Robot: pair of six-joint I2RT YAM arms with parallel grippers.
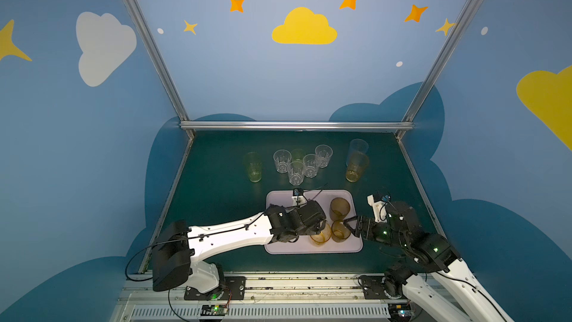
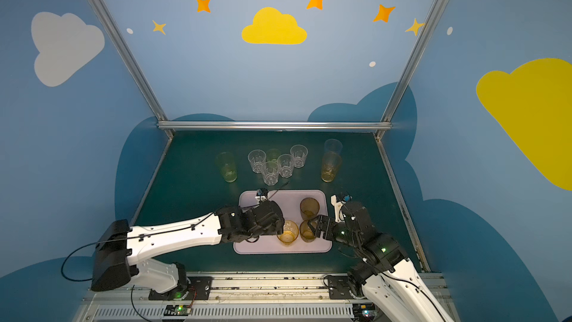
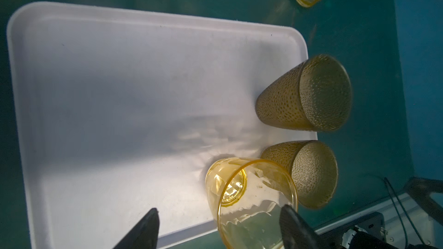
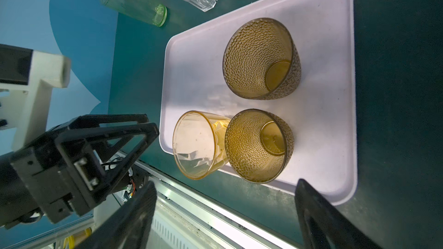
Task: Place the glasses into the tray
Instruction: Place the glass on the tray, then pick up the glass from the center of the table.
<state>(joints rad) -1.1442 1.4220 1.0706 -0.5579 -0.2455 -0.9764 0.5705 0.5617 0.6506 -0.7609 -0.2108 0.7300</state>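
Picking next from the four clear faceted tumblers (image 1: 296, 172) bunched on the dark green table (image 1: 216, 196) behind the pale lilac rectangular tray (image 3: 96, 92), expect walls that are likely light, rigid and slippery. Pinch one wall at the rim, since close neighbours crowd your fingers. Your left gripper (image 3: 219, 211) hangs wide open by the short amber tumbler (image 3: 251, 200), gripping nothing; the right gripper (image 4: 225, 182) gapes empty too. That tumbler and two brown dimpled tumblers (image 4: 261, 58) stand upright in the tray.
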